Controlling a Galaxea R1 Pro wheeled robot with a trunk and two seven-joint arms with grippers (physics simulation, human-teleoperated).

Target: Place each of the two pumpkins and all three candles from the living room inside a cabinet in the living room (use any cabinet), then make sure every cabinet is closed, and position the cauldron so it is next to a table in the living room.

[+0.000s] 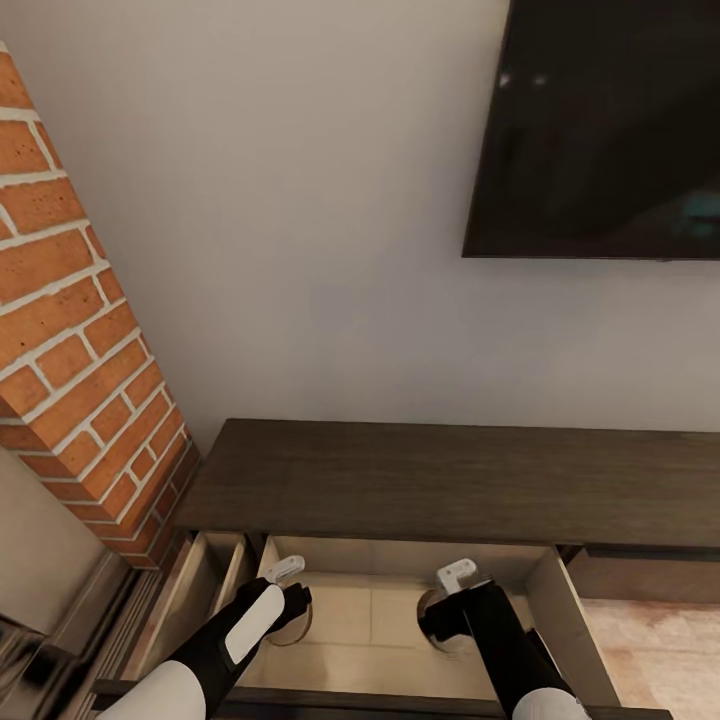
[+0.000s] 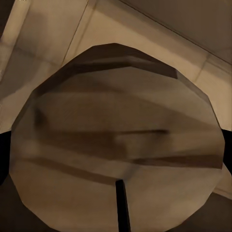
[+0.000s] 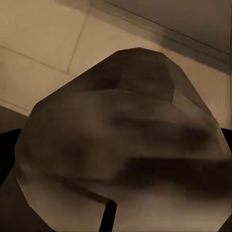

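Observation:
The long dark brown cabinet (image 1: pixel 400 480) stands against the wall with a wide drawer (image 1: pixel 585 640) pulled open, pale beige inside. Both arms reach down into it. My left gripper (image 1: pixel 297 606) is shut on a round tan faceted candle (image 2: pixel 116 140) with a thin dark wick. Black fingers (image 2: pixel 4 159) press its sides. My right gripper (image 1: pixel 441 620) is shut on a darker brown candle (image 3: pixel 121 150), with fingers (image 3: pixel 5 154) at its edge. Both candles hang low over the drawer floor; whether they touch it I cannot tell. The pumpkins and the cauldron are out of view.
A red brick chimney (image 1: pixel 70 330) rises at the left, with a dark fireplace edge (image 1: pixel 40 660) below it. A large black screen (image 1: pixel 600 130) hangs on the pale wall. A narrower drawer (image 1: pixel 205 580) is open to the left. Wood floor (image 1: pixel 660 650) shows at the right.

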